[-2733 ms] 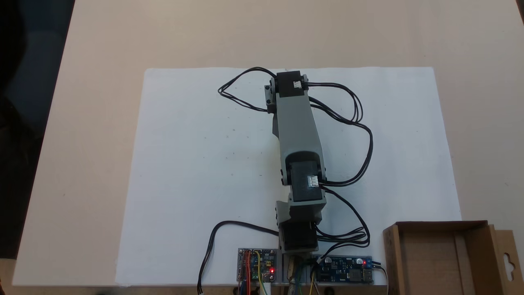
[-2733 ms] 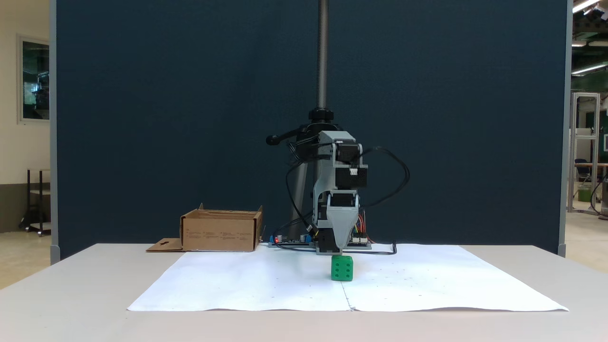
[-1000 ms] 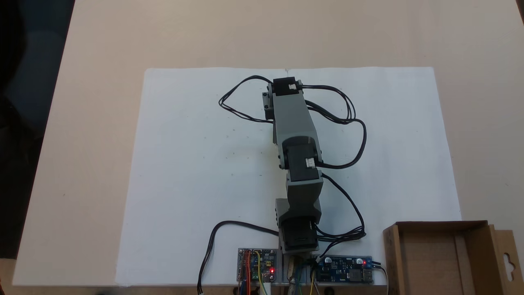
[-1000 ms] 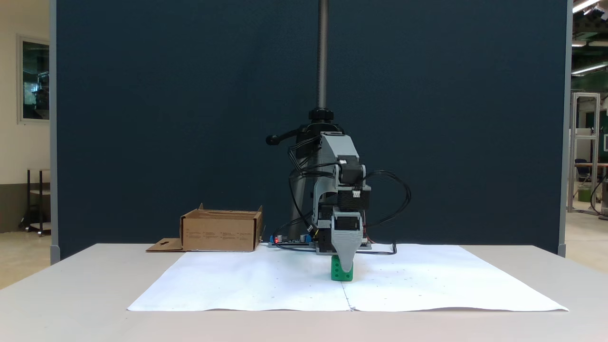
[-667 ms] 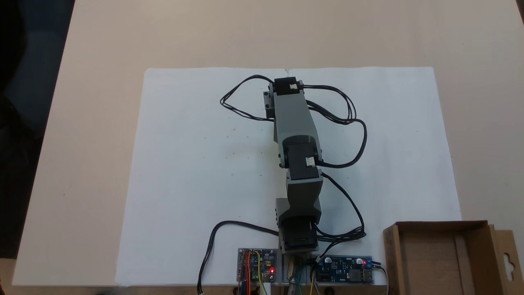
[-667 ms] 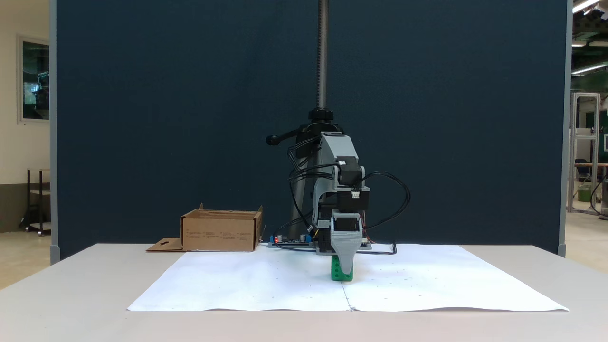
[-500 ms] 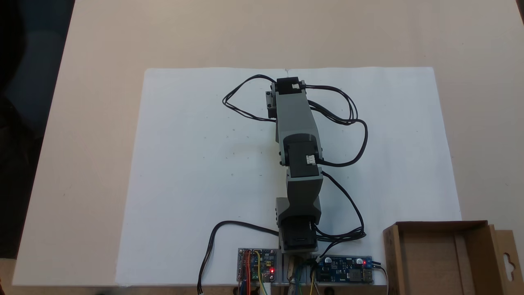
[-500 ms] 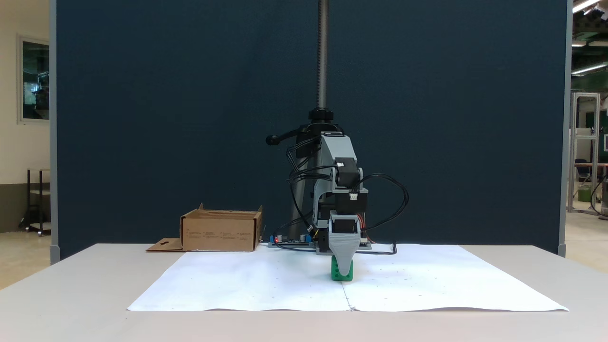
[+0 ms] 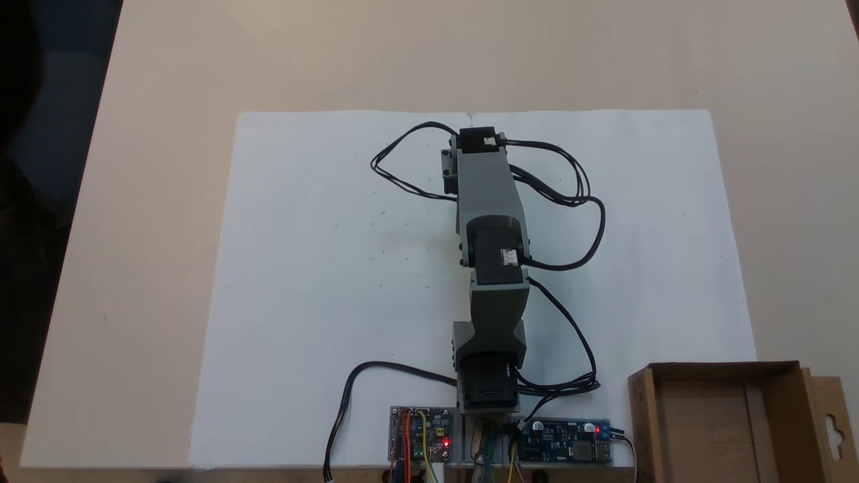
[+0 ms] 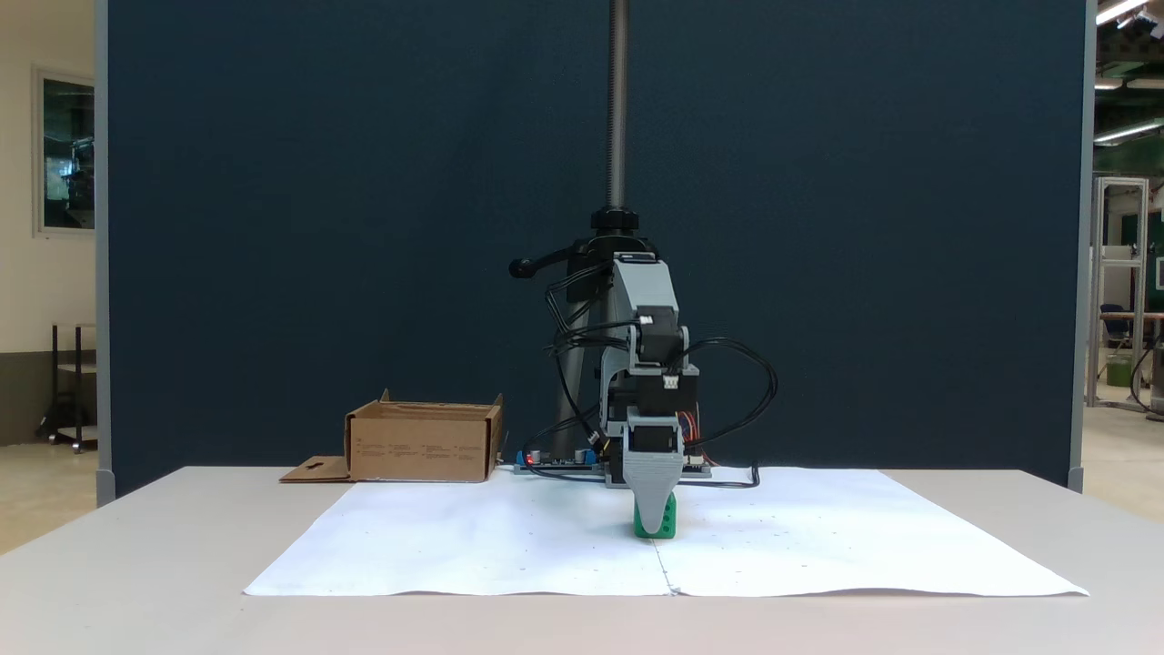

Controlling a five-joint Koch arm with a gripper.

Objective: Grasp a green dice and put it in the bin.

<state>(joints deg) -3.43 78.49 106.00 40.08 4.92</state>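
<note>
The green dice [image 10: 671,522] sits on the white paper sheet, near its middle. My gripper [image 10: 657,527] points straight down at it. A grey tapered jaw stands in front of the dice and covers its middle, with the tip close to the paper. The other jaw lies behind it, so the gap between them is hidden. Seen from above, the wrist [image 9: 478,142] covers the dice and the jaws. The bin [image 10: 423,446] is a brown cardboard box [image 9: 642,422] beside the arm's base, with its hang-hole flap lying flat.
The white paper sheet [image 9: 322,268] covers the tan table. Two circuit boards [image 9: 421,443] and loose black cables [image 9: 577,221] lie around the arm's base. A metal pole [image 10: 618,109] and a dark blue panel stand behind the arm.
The gripper has come down from above the dice until its front jaw covers the dice's face. The wrist has shifted slightly right in the view from above. The dice has stayed in place.
</note>
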